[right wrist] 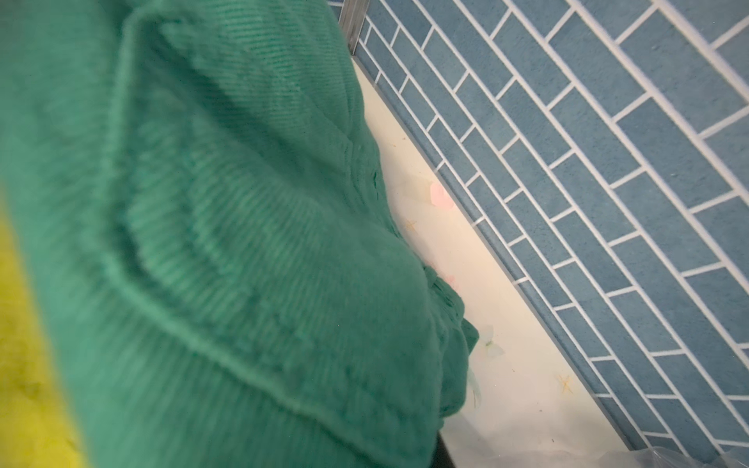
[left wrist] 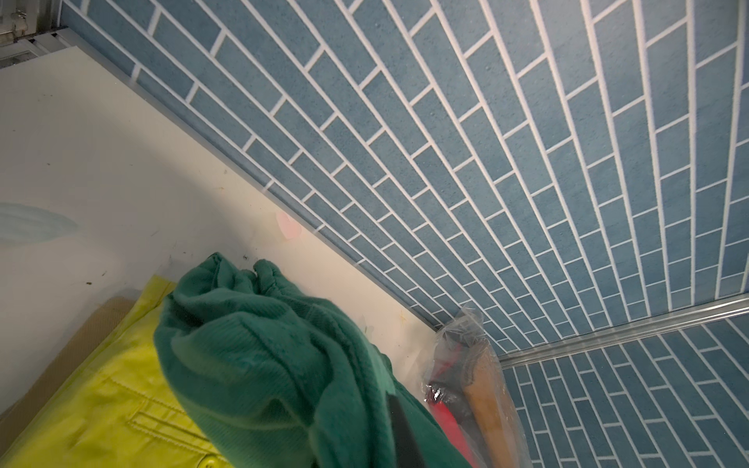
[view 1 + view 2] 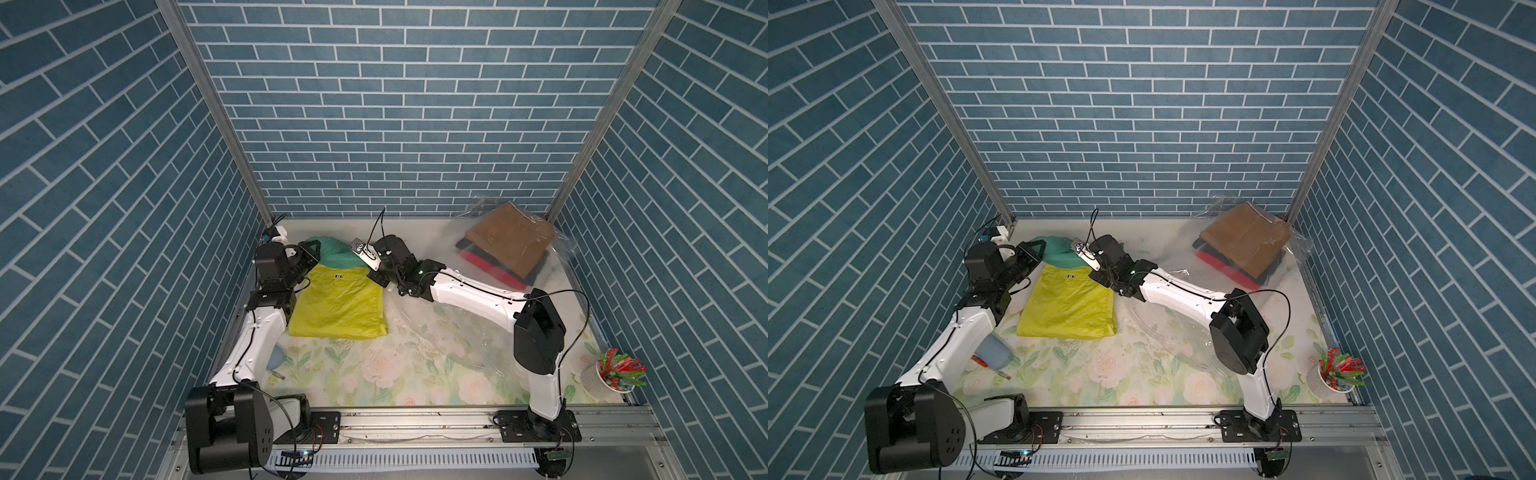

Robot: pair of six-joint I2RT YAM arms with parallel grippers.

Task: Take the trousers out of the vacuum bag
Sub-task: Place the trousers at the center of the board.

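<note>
Left wrist view: green trousers [image 2: 263, 356] bunched, ribbed, atop lime-yellow trousers [image 2: 101, 413].

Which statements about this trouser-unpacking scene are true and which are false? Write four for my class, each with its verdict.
1. The lime-yellow trousers lie on the table, outside the vacuum bag. True.
2. The vacuum bag is empty. False: the mustard-brown trousers, red trousers and black trousers are still inside it.
3. The mustard-brown trousers are on top of that stack. True.
4. The green trousers lie folded flat beside the white cup of clips. False: they are bunched up at the far edge of the lime-yellow trousers, across the table from the cup.
</note>
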